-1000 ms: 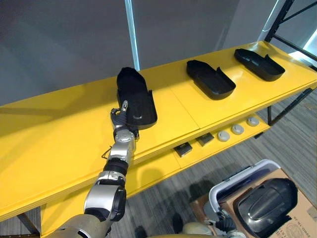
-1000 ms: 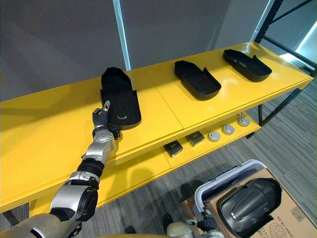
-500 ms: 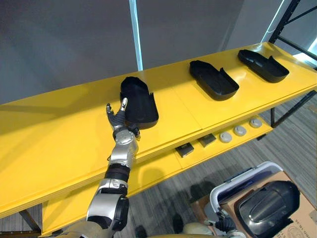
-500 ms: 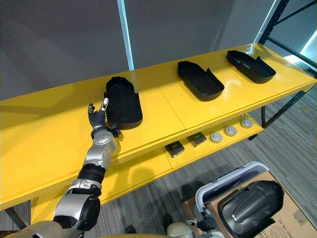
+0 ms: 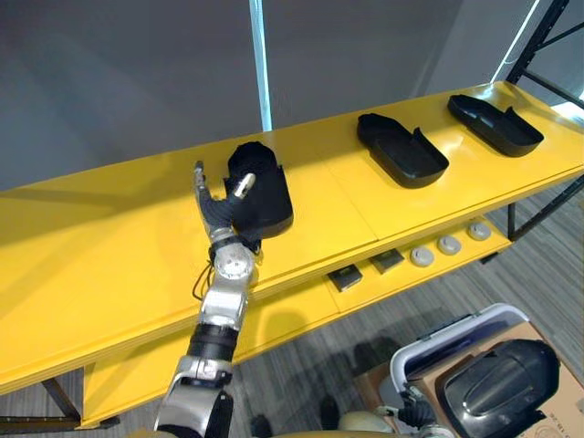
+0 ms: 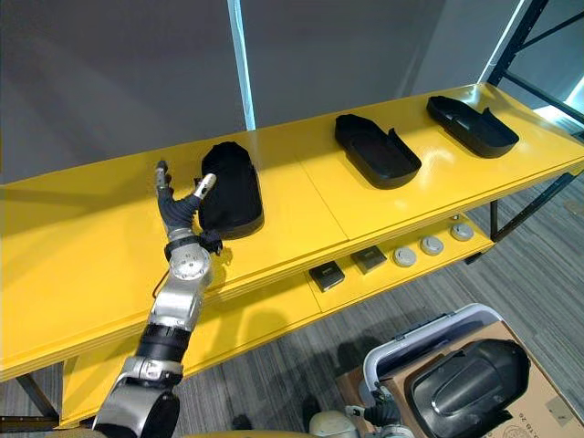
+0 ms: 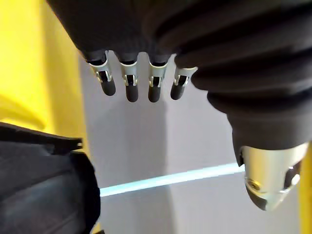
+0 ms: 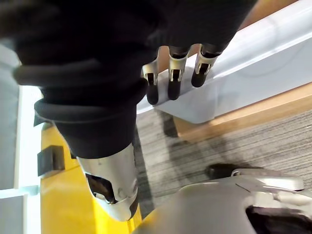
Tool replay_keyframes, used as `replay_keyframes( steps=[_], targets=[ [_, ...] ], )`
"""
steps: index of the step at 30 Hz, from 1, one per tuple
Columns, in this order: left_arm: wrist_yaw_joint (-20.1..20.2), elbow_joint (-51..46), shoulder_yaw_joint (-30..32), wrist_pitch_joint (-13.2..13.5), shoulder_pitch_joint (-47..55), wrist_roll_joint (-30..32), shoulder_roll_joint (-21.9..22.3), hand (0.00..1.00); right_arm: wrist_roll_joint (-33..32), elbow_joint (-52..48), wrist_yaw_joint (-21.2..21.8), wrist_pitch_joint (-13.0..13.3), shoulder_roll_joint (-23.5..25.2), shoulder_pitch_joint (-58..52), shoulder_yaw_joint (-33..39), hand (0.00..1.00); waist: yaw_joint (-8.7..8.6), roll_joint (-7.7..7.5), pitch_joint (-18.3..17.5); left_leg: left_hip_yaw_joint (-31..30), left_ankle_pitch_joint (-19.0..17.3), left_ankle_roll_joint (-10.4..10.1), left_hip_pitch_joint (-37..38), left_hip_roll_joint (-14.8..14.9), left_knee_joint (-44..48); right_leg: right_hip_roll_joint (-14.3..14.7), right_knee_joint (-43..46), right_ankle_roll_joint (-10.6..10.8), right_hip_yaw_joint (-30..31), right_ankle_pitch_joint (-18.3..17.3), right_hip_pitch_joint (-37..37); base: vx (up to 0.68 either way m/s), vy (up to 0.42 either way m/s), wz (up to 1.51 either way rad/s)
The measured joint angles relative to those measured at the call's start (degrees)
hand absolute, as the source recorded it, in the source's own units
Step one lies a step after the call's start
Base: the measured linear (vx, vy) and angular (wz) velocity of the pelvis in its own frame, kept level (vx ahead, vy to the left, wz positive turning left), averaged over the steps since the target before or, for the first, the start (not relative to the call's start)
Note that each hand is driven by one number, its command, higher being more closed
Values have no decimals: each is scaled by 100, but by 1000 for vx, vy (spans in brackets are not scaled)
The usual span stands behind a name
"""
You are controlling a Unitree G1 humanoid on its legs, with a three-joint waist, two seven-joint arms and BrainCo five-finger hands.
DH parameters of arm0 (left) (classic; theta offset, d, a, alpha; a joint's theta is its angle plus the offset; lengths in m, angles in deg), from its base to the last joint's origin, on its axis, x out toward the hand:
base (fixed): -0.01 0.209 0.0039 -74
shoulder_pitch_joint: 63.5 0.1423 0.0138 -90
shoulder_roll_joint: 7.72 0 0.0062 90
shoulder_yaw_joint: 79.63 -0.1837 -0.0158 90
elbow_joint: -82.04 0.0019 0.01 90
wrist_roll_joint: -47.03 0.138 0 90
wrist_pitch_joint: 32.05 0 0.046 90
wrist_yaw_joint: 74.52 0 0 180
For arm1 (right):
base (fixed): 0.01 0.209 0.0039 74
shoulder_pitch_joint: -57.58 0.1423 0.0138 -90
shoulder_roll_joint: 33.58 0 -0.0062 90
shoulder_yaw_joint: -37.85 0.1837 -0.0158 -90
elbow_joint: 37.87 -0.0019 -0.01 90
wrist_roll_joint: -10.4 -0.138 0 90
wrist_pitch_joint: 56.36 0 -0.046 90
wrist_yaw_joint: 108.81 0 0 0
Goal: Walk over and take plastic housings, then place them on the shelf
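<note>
Yellow top shelf (image 5: 100, 265) runs right across your view, with a lower shelf (image 5: 292, 319) under its front edge and grey carpet (image 5: 301, 379) below that. At the lower right, a cardboard box (image 5: 561, 406) holds one glossy black housing (image 5: 497, 388), and a pale-rimmed bin (image 5: 447, 330) stands against the box. Three more black plastic housings lie on the top shelf, well apart from each other: the left housing (image 5: 263, 187), the middle housing (image 5: 401, 151) and the right housing (image 5: 493, 123) near the far end. Your left hand (image 5: 222, 208) is raised over the shelf just beside the left housing's near edge. Its fingers (image 5: 198, 173) are straight and spread and its thumb (image 5: 242, 185) points toward the housing. It grips nothing, and you cannot tell whether the thumb tip touches the rim. Your right hand (image 8: 174, 80) hangs low by the bin's rim and the box, with its fingers relaxed and empty. You have wide bare yellow to the left of the raised hand and bare stretches between the housings. The shelf's front edge passes under your left wrist. On the lower shelf sit two small dark blocks (image 5: 344, 276) and, further right, three pale round discs (image 5: 448, 245).
</note>
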Motion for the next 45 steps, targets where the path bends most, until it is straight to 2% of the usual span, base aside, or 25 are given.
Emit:
replay_keyframes(
  steps=[6,13,23,26,35,45],
  targets=[
    [332,-6,-368,59,589,854,-33,100,1,129,-14,95,-21,15,-6,0,7,2,-3,13,2,-5,-16,10,-1,-3,-3,71,-40,-47,-3,-32,-9,3],
    [591,232,-614,74,720,1311,-127,100,6,154,-15,92,-32,17,-15,0,4,9,-79,92,-25,-31,-91,17,0,3,-28,78,82,-47,-101,2,-1,-6],
    [750,1019,-615,18,626,1431,-134,100,9,192,-12,88,-30,24,-18,0,-16,10,-126,201,-31,-21,-101,26,2,20,-124,38,155,29,-95,32,-3,-4],
    [758,1344,-609,-73,392,1430,-140,100,16,191,-13,85,-32,30,-25,0,-14,9,-125,238,-31,-21,-107,32,1,27,-162,39,207,77,-106,-29,-1,-7],
    [777,1607,-594,-202,0,1430,-148,100,15,182,-19,79,-23,38,-26,0,-42,-7,-117,344,-31,-22,-166,25,-1,21,-203,93,280,109,-209,-21,2,-8],
    [791,1986,-481,-269,-519,1401,-246,100,13,175,-18,84,8,66,-25,0,-197,-39,-97,359,-33,-22,-228,19,-1,15,-202,69,284,124,-271,10,3,-1]
  ],
)
